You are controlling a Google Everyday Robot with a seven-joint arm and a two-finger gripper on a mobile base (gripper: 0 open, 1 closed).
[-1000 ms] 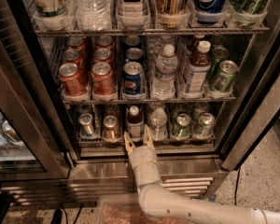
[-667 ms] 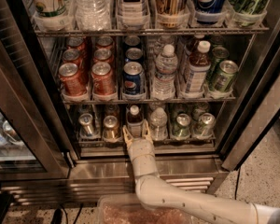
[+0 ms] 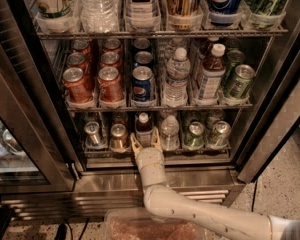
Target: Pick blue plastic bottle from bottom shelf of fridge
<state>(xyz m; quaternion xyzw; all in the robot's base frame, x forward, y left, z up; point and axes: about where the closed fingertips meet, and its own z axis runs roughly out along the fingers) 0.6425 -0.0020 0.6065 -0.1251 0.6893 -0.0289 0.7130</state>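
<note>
The blue plastic bottle point(image 3: 144, 126) has a white cap, dark contents and a pale label. It stands upright at the front of the middle lane of the bottom shelf point(image 3: 97, 152) of the fridge point(image 3: 50, 109). My gripper point(image 3: 145, 142) reaches in over the steel sill on its white arm. It is open, with one finger on each side of the bottle's lower part. The fingers hide the bottle's base.
A clear water bottle point(image 3: 170, 131) stands just right of the target and a gold can point(image 3: 118, 136) just left. A silver can point(image 3: 93, 133) and green cans point(image 3: 195, 134) fill the outer lanes. The glass door point(image 3: 20, 134) hangs open at left. The steel sill point(image 3: 110, 180) lies below.
My gripper has moved forward from the sill into the bottom shelf. Its fingers now stand on either side of the blue plastic bottle.
</note>
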